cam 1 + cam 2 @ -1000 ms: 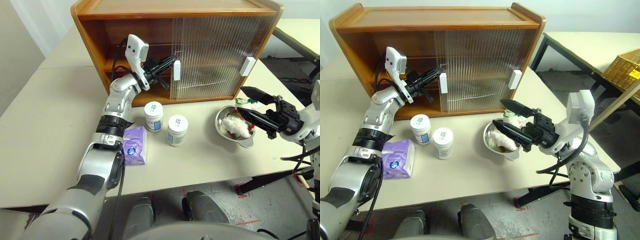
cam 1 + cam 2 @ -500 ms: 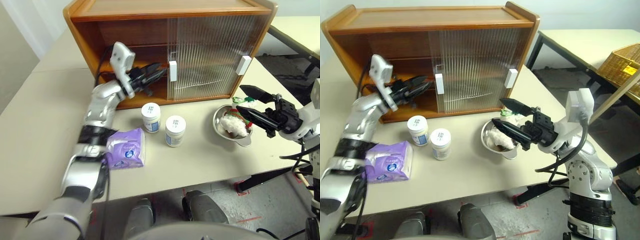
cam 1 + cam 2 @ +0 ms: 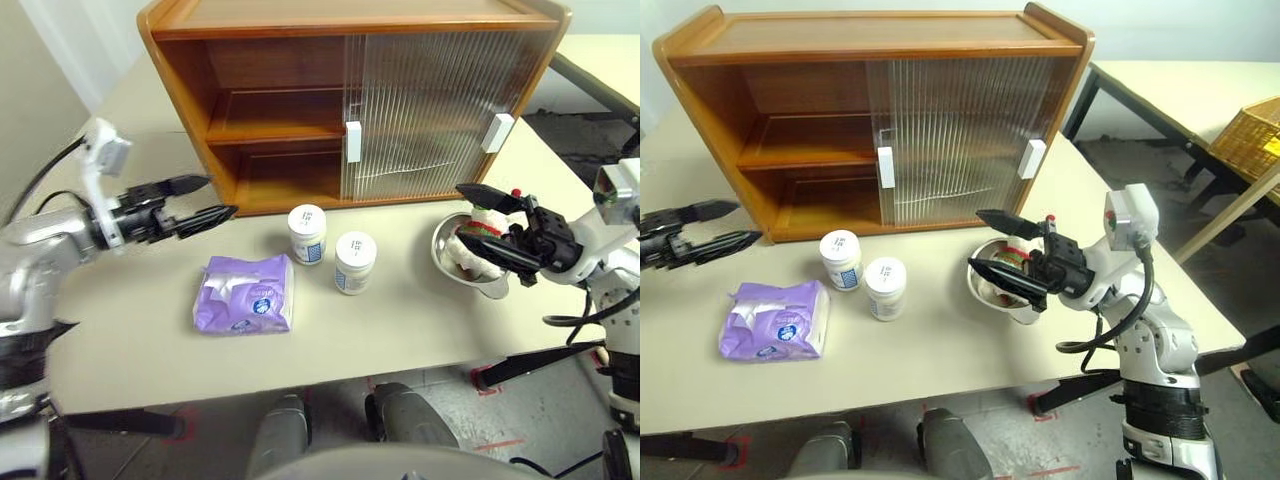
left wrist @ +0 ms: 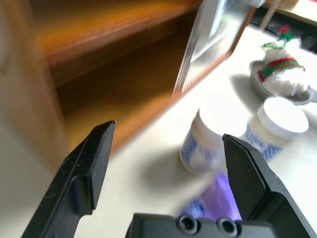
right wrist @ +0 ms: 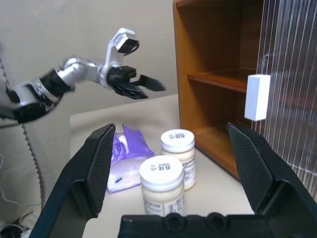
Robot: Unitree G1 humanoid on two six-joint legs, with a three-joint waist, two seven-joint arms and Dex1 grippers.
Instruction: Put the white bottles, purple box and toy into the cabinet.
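Lavender plastic, the purple box (image 3: 245, 306) lies flat on the table (image 3: 400, 330) just below and ahead of my left gripper (image 3: 205, 201), which hangs wide open and empty. The two white bottles (image 3: 307, 233) stand beyond it, towards my right gripper (image 3: 480, 220), equally spread and empty over the toy (image 4: 280, 69) in its steel bowl (image 3: 985, 290). The cabinet (image 3: 300, 100) stands open on its left half. I judge the pack soft, so I should pinch across its narrow side.
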